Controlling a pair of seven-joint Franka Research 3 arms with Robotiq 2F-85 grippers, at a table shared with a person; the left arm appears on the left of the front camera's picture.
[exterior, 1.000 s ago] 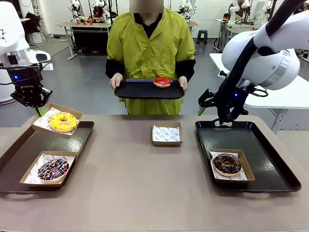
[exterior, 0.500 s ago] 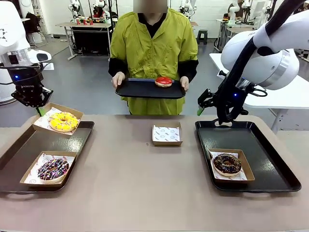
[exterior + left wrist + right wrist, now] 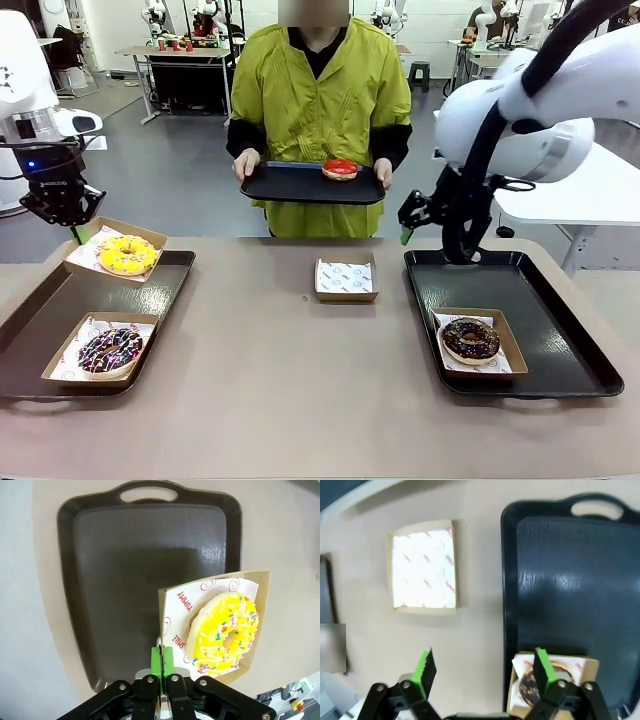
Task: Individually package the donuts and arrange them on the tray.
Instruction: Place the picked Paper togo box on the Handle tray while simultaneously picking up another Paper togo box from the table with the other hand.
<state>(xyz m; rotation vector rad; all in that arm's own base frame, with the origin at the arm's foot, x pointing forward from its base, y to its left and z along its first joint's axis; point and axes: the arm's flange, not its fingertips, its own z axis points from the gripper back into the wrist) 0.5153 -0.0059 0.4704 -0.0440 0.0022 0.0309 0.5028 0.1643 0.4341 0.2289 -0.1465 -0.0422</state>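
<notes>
My left gripper (image 3: 77,231) is shut on the edge of a cardboard box (image 3: 92,248) holding the yellow-iced donut (image 3: 126,254), at the far corner of the left tray (image 3: 60,305). The left wrist view shows the left gripper (image 3: 162,661) pinching that box (image 3: 176,600) beside the yellow donut (image 3: 225,632). A boxed chocolate sprinkled donut (image 3: 110,350) lies on the same tray. My right gripper (image 3: 412,228) hangs open above the far left corner of the right tray (image 3: 560,330); that tray holds the boxed dark chocolate donut (image 3: 470,340). The person holds a black tray (image 3: 290,186) with the red-iced donut (image 3: 340,169).
An empty paper-lined box (image 3: 346,278) sits on the table between the trays, and also appears at the upper left of the right wrist view. The right tray (image 3: 570,580) is bare beyond the dark donut's box (image 3: 570,667).
My right arm has swung a little to the left. The left gripper has shifted the yellow donut's box slightly left. The person's tray has shifted slightly right.
</notes>
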